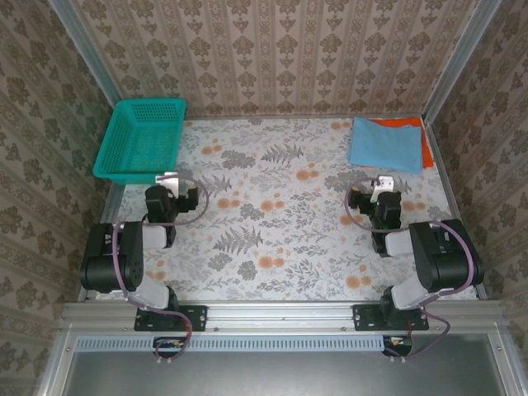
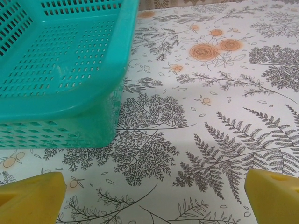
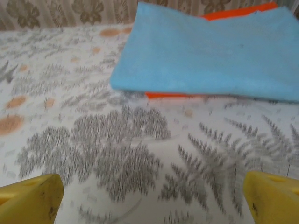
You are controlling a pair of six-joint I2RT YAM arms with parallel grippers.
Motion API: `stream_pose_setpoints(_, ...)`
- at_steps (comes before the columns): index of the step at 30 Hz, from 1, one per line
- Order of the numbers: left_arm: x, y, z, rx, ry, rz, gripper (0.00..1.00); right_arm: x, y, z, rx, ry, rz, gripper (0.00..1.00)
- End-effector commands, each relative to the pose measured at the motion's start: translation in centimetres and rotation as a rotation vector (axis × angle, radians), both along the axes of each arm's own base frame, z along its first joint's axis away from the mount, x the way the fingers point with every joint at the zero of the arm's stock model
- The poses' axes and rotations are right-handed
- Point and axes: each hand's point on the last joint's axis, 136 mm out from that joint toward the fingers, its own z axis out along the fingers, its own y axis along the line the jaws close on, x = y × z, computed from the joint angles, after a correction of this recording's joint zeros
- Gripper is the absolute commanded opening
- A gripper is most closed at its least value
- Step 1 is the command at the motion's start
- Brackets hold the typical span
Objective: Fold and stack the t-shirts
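Observation:
At the table's far right corner lies a folded light blue t-shirt (image 1: 386, 145) on top of a folded orange-red t-shirt (image 1: 426, 148), whose edges peek out around it. The right wrist view has the blue t-shirt (image 3: 210, 56) ahead, with a strip of the orange-red t-shirt (image 3: 168, 95) under its near edge. My right gripper (image 1: 378, 188) (image 3: 152, 196) stands open and empty, a little short of the stack. My left gripper (image 1: 169, 183) (image 2: 154, 198) is open over bare tablecloth, just in front of the basket.
A teal mesh basket (image 1: 140, 140) (image 2: 65, 60) with nothing in it stands at the far left corner. The floral tablecloth (image 1: 272, 214) covers the table between the arms. Patterned walls close the back and both sides.

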Motion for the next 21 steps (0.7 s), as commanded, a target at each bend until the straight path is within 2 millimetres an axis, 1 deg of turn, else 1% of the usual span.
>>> stream_pose_setpoints(1,0.51,0.37,0.90,0.006,-0.038,0.010,1.00,0.88,-0.36,0.92,-0.014,-0.011,-0.034,0.99)
stream_pose_setpoints(21,0.45,0.38,0.94,0.010,-0.042,0.013,1.00,0.81,-0.29,0.95,-0.020,-0.013,-0.035,1.00)
